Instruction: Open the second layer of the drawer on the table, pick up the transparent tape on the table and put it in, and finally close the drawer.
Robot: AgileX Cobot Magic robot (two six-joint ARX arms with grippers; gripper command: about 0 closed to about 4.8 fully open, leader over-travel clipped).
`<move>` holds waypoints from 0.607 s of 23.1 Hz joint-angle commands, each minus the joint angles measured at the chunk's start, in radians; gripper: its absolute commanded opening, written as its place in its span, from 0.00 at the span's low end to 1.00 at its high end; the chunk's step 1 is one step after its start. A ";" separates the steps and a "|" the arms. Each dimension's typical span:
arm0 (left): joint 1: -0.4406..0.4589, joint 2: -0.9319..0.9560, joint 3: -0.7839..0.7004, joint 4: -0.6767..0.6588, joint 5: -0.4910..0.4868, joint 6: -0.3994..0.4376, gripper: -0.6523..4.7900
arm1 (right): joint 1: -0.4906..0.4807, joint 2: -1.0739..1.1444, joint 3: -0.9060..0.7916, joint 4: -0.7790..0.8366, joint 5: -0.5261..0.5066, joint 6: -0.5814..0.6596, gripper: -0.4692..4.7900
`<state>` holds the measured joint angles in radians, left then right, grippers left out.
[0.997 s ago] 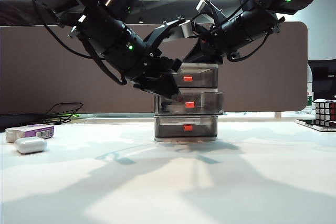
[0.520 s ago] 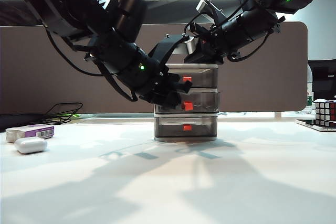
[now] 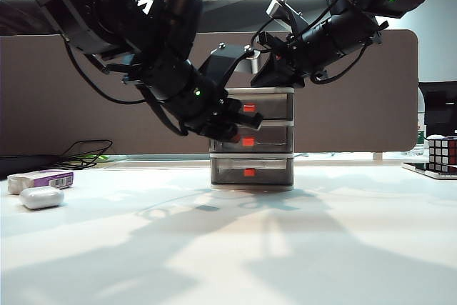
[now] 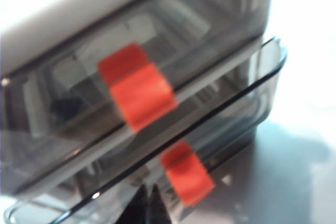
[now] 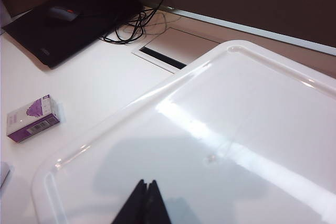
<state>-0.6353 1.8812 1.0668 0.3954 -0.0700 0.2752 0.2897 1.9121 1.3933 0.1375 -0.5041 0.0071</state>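
The drawer stands mid-table, three smoky tiers in a white frame. My left gripper is shut, its tips against the front of the second layer beside its red-orange handle. That tier sits almost flush, its rim a little proud of the top tier's front. The top tier's handle is above it. My right gripper is shut, and its tips rest over the unit's white lid. The transparent tape is not on the table; a dark blur behind the smoky front cannot be identified.
A purple-and-white box and a white rounded case lie at the far left of the table. A Rubik's cube stands at the right edge. At the back left of the table are a black laptop and cables.
The second layer stuck out toward the camera a second ago and is now pushed back almost flush. My left gripper followed it in. The right arm stayed still.
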 commanded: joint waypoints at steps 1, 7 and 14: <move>-0.003 -0.004 0.003 0.056 -0.005 0.001 0.11 | 0.002 0.009 -0.008 -0.075 0.006 -0.006 0.08; 0.002 -0.004 0.003 0.138 -0.005 0.005 0.11 | 0.002 0.009 -0.008 -0.105 0.012 -0.029 0.08; -0.006 -0.048 0.001 0.062 -0.075 0.114 0.11 | 0.002 0.006 -0.008 -0.098 -0.032 -0.076 0.08</move>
<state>-0.6361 1.8717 1.0664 0.4965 -0.1108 0.3363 0.2901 1.9083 1.3949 0.1112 -0.5049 -0.0448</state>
